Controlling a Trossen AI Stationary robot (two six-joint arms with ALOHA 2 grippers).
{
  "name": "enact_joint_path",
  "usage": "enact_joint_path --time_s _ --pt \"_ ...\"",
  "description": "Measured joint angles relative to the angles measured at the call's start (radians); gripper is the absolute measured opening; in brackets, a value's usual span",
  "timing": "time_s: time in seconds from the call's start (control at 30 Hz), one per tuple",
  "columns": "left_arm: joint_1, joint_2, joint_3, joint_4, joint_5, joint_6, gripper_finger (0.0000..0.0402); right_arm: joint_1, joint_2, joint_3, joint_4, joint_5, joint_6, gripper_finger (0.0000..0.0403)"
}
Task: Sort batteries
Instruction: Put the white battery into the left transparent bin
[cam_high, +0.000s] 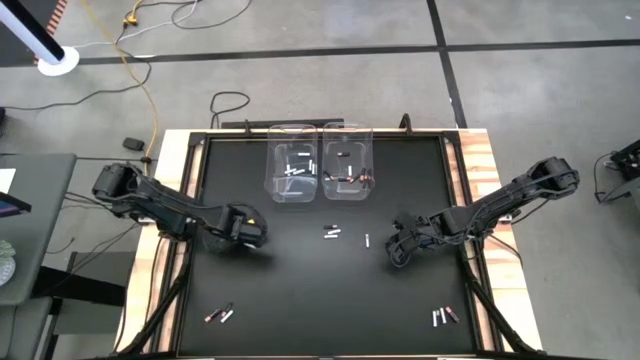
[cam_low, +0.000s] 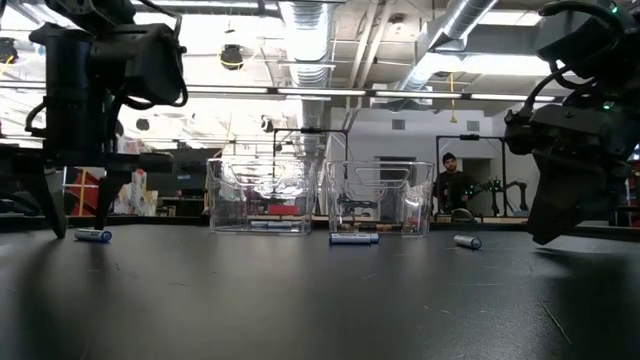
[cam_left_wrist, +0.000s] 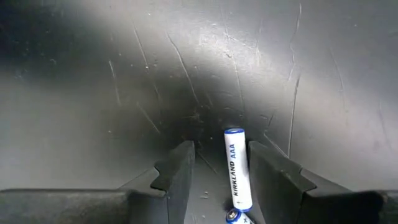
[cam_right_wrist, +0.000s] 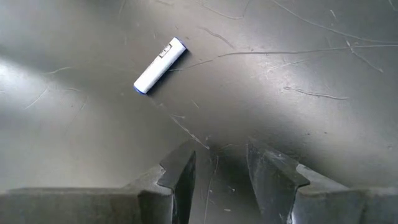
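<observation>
The left claw (cam_left_wrist: 219, 180), fingers apart, straddles a white battery (cam_left_wrist: 237, 168) on the worktop (cam_high: 300, 280) well short of the bins (cam_high: 320, 165); next it must close; the right claw (cam_right_wrist: 217, 174) hangs apart near another battery (cam_right_wrist: 160, 65)

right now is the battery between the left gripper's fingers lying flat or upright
Lying flat: the battery rests lengthwise on the table between the left gripper's fingers.
</observation>
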Motion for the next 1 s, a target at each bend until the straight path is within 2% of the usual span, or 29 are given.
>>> enact_joint_path --time_s 0.43,1.0 --pt "0.004 0.03 -0.003 -0.004 0.019 0.042 0.0141 0.0 0.0 0.0 -0.001 0.0 -0.003 0.0163" --pt "0.004 0.031 -0.004 0.002 0.017 0.092 0.0035 0.0 0.0 0.0 -0.001 0.001 -0.003 0.0163"
